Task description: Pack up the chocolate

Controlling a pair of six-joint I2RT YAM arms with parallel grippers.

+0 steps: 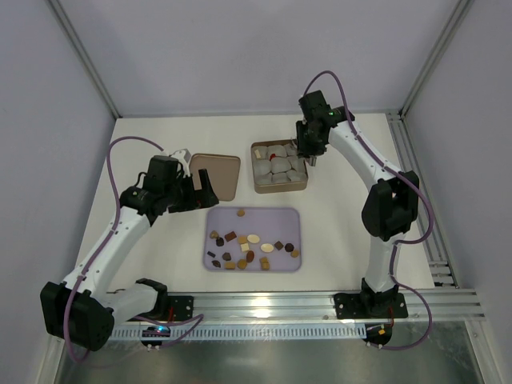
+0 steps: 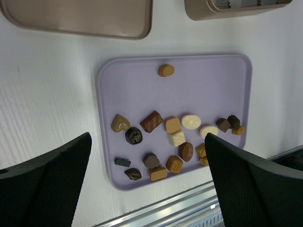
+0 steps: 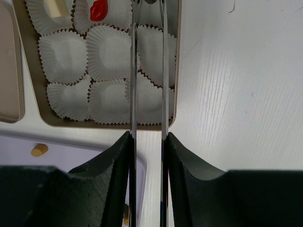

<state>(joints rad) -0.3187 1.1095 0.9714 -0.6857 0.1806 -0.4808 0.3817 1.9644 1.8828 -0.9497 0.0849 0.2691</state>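
Note:
Several small chocolates (image 1: 252,240) in dark brown, caramel and cream lie on a lilac tray (image 1: 253,211); they also show in the left wrist view (image 2: 151,121). My left gripper (image 2: 147,137) is open and empty, hovering above the tray's left side (image 1: 200,188). My right gripper (image 3: 148,135) is partly open around thin metal tongs (image 3: 133,71) over the right side of the gold-brown tin (image 3: 176,71). The tin holds white paper cups (image 3: 110,52), a red chocolate (image 3: 98,9) and a cream piece (image 3: 53,7). Something dark sits between the tong tips at the frame's top edge; I cannot tell what.
The tin's lid (image 1: 216,176) lies upturned left of the tin (image 1: 258,168), just beyond my left gripper. One caramel piece (image 2: 165,70) lies alone near the tray's far edge. A metal rail (image 1: 320,300) runs along the table's near edge.

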